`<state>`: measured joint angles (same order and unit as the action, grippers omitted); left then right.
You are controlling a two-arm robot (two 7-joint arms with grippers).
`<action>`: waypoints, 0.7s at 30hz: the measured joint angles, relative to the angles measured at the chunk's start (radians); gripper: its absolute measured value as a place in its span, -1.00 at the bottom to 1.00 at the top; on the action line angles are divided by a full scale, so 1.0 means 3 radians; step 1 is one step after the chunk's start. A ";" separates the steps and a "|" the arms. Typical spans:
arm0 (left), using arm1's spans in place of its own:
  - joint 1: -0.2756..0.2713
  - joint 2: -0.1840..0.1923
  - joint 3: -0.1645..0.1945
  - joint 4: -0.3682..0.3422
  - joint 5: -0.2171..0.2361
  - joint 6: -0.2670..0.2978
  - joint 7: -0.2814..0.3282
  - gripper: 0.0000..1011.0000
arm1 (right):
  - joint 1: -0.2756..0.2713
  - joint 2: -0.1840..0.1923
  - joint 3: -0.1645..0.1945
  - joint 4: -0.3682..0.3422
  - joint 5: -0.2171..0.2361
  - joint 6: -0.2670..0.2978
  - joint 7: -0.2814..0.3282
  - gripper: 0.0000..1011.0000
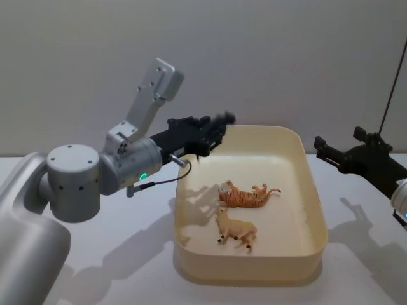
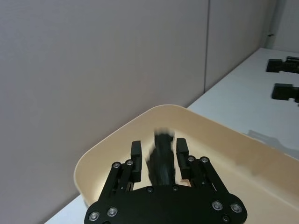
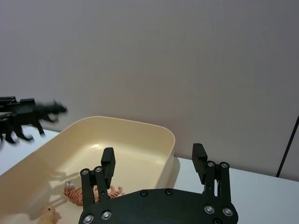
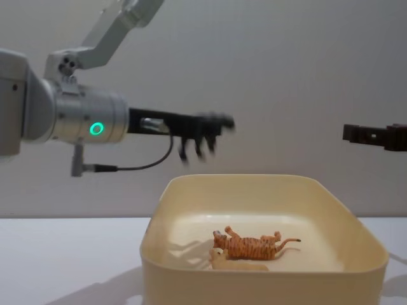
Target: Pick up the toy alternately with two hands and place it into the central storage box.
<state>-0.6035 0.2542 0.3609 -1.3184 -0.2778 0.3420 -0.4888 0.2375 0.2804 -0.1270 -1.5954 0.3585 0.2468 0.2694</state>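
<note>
A: Where is the left gripper (image 1: 213,129)?
B: It hangs above the far left corner of the box (image 1: 316,210). Its fingers are opening around a black toy animal (image 4: 202,135), which is blurred.

A: And the right gripper (image 3: 154,164)?
B: It is in the air to the right of the box, fingers wide apart, holding nothing.

A: What lies inside the box?
B: A tiger (image 1: 247,195) on its side, and a tan animal (image 1: 235,228) just beside it.
</note>
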 joint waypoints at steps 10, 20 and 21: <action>-0.0146 -0.0081 0.0067 0.0073 0.0106 0.0024 -0.0318 0.33 | 0.0000 0.0000 0.0000 0.0000 0.0000 0.0000 0.0000 0.98; -0.0221 -0.0121 0.0103 0.0109 0.0159 0.0038 -0.0484 0.94 | 0.0000 0.0000 0.0000 0.0000 0.0000 0.0000 0.0000 0.98; -0.0224 -0.0122 0.0104 0.0111 0.0162 0.0039 -0.0491 0.98 | 0.0000 0.0000 0.0000 0.0000 0.0000 0.0000 0.0000 0.98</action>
<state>-0.6707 0.2175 0.3923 -1.2851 -0.2292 0.3536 -0.6363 0.2375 0.2804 -0.1270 -1.5954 0.3584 0.2468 0.2694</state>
